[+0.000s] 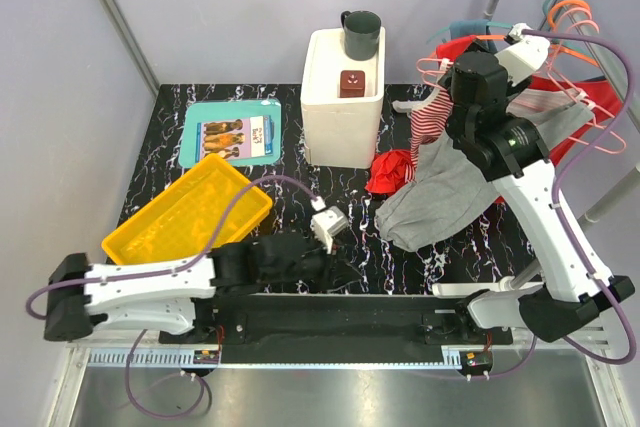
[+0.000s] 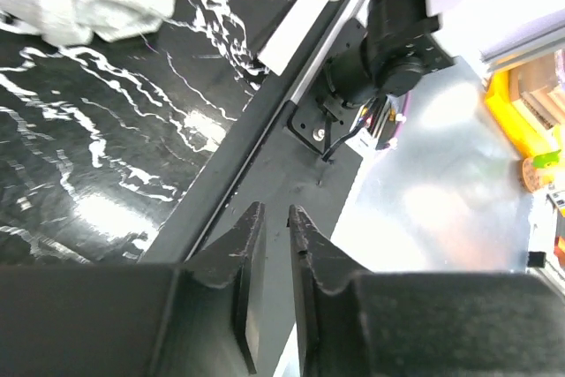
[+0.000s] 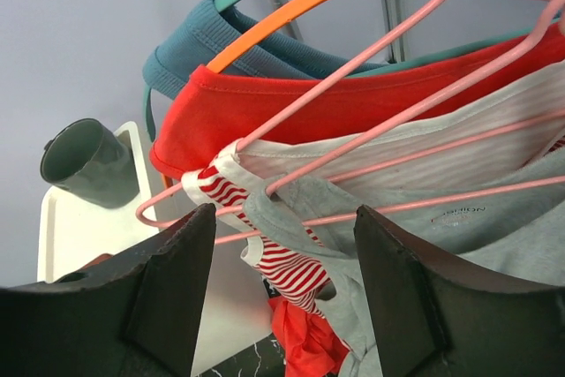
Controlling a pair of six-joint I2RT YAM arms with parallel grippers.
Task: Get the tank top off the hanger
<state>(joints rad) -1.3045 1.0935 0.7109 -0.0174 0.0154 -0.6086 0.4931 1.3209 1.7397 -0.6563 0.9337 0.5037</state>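
- The black marbled counter (image 1: 470,242) fills the top view, with both arms bolted at its 6 o'clock edge.
- The right arm (image 1: 545,217) reaches high toward 2 o'clock, up into the cluster of hangers.
- The left arm (image 1: 150,287) lies low along the near edge, around 7 o'clock.
- The gray tank top (image 1: 440,197) is at 3 o'clock. Its strap is looped on the pink hanger (image 3: 397,209) and its lower end is draped down onto the counter.
- A white bin (image 1: 340,112) stands at 12 o'clock, with a dark mug (image 1: 361,34) on top of it.
- A yellow tray (image 1: 190,222) sits at 9 o'clock, and a teal board (image 1: 205,117) lies behind it at 10 o'clock.
- A red-and-white striped top (image 3: 291,271) hangs beside the tank top, and a red garment (image 3: 309,103) hangs above them.
- A red cloth (image 1: 392,172) lies crumpled just at the bin's foot.
- The right hand (image 3: 284,214) has its fingers spread wide, framing the tank top strap and the hanger. I cannot tell whether they touch it.
- The left hand (image 2: 275,214) has its fingers only a thin slit apart, with nothing between them, and it hovers over the counter's front rail.
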